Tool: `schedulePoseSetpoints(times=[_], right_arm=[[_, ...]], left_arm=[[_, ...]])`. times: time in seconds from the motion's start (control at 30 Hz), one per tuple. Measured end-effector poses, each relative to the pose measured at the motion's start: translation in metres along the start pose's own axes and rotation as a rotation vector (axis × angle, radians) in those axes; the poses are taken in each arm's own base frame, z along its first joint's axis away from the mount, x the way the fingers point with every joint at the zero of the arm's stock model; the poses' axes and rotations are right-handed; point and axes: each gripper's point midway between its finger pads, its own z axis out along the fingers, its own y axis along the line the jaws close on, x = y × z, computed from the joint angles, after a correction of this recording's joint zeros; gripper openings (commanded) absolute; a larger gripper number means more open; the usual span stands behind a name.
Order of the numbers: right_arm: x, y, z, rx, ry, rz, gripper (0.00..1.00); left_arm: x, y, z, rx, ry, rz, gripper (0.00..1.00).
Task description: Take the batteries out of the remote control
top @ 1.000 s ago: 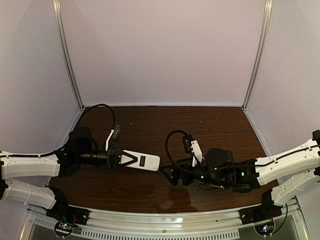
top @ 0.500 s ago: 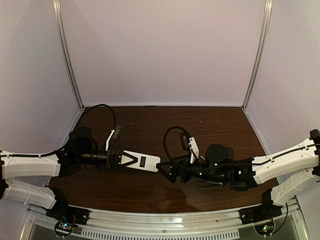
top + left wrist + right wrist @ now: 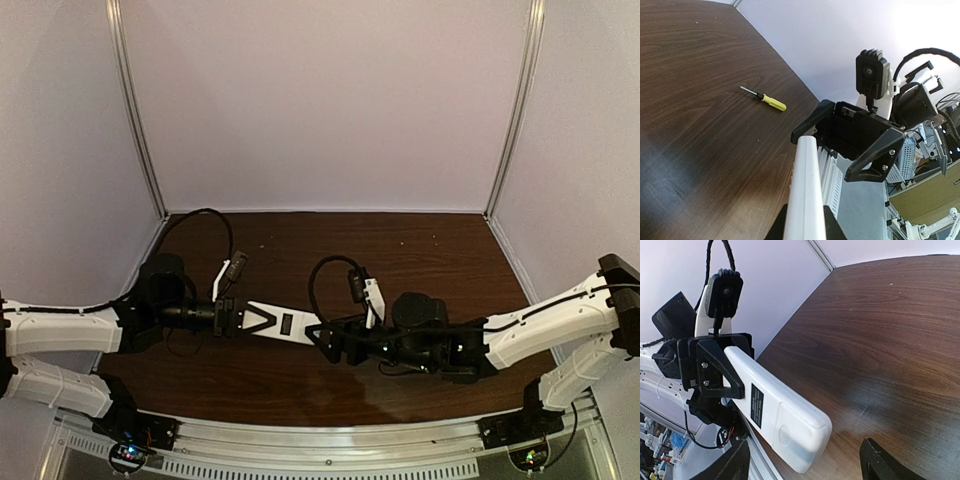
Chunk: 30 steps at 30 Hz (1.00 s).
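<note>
The white remote control [image 3: 298, 327] is held off the table, its back with a black label and a closed battery cover showing in the right wrist view [image 3: 785, 417]. My left gripper [image 3: 260, 319] is shut on its left end; its fingers [image 3: 715, 371] clamp the two sides. In the left wrist view the remote [image 3: 805, 192] shows edge-on between my jaws [image 3: 807, 232]. My right gripper [image 3: 323, 340] is open, its fingers [image 3: 735, 465] either side of the remote's free end, not touching. The batteries are hidden.
A yellow-handled screwdriver [image 3: 766, 99] lies on the dark wooden table [image 3: 420, 250] beyond the remote. Purple walls enclose the table on three sides. The rail at the near edge [image 3: 320, 440] lies below both arms.
My right gripper has moved left until its open fingers reach the remote's free end. The left gripper and the remote have stayed in place.
</note>
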Motion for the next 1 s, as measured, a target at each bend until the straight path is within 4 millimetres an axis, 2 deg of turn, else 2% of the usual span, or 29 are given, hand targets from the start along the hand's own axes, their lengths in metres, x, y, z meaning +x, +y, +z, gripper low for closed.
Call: schedulePoseSetpoints(times=[0.27, 0.5, 0.6, 0.73, 1.0], right_arm=[[-0.007, -0.005, 0.009, 0.018, -0.033, 0.009, 0.62], [-0.003, -0.006, 0.021, 0.019, -0.016, 0.007, 0.60], [-0.001, -0.004, 0.024, 0.013, -0.010, 0.007, 0.55], [0.000, -0.004, 0.025, 0.008, -0.005, 0.007, 0.51], [0.000, -0.003, 0.025, 0.006, -0.006, 0.009, 0.47]], left_arm=[[0.001, 0.002, 0.001, -0.002, 0.006, -0.012, 0.00], [0.001, 0.003, 0.003, -0.001, 0.005, -0.011, 0.00], [0.001, 0.004, 0.003, -0.001, 0.004, -0.011, 0.00], [0.001, 0.004, 0.003, -0.002, 0.005, -0.012, 0.00], [0.001, 0.005, 0.003, -0.006, 0.004, -0.013, 0.00]])
